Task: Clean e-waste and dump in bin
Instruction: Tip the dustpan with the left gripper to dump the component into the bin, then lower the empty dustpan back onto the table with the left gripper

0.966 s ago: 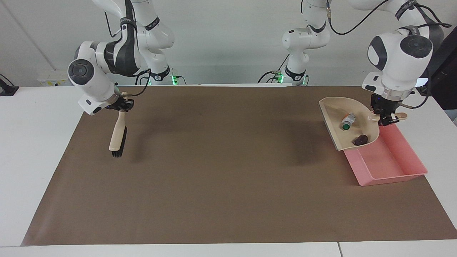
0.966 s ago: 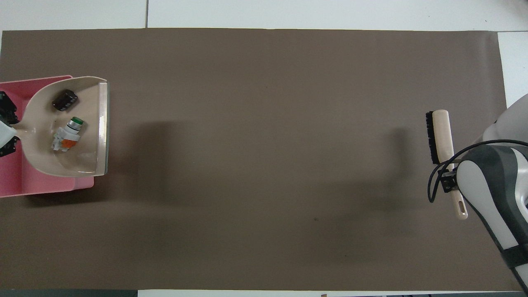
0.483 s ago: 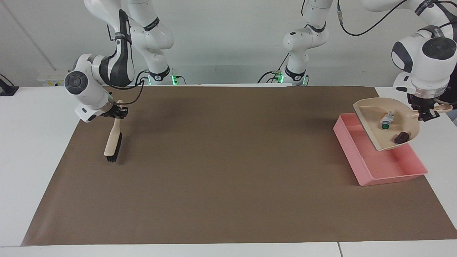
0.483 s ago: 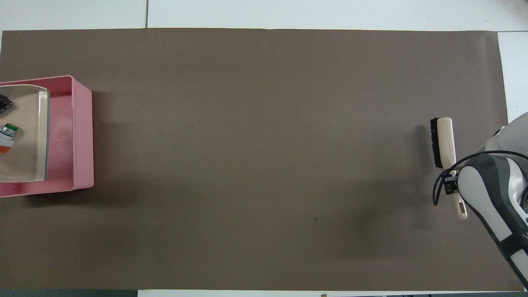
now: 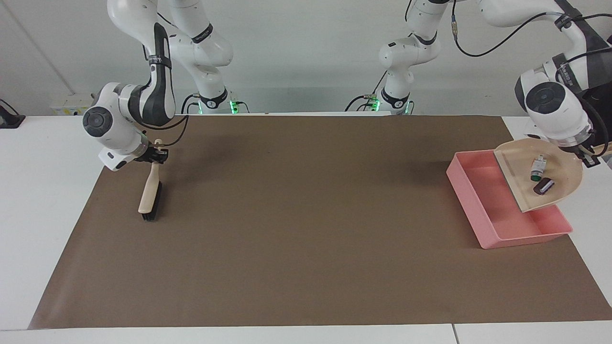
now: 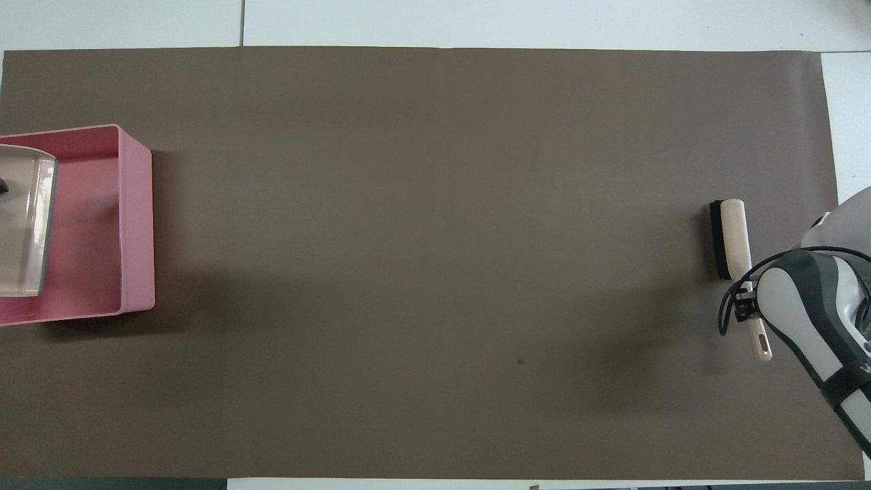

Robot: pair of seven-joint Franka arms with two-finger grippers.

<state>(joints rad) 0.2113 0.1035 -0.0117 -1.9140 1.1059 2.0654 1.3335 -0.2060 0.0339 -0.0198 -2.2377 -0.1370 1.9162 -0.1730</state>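
Two arms are at work over the brown mat (image 5: 306, 229). At the left of the facing view, the right gripper (image 5: 154, 155) is clamped on the thin handle of a beige brush (image 5: 150, 190), which hangs tilted with its black bristles touching the mat; in the overhead view the same brush (image 6: 731, 238) shows at the right edge.

At the right of the facing view sits the pink bin (image 5: 483, 205), on the mat's edge at the left arm's end of the table. Over its outer half the left gripper (image 5: 587, 155) carries the beige dustpan (image 5: 564, 188) by its handle, tipped so its straight lip slopes down toward the bin's floor; how its fingers sit on the handle I cannot tell. Both e-waste pieces lie in the pan: the white-and-grey cylinder (image 5: 537, 169) with its green end, and just beside it, lower in the frame, the dark block (image 5: 544, 186).
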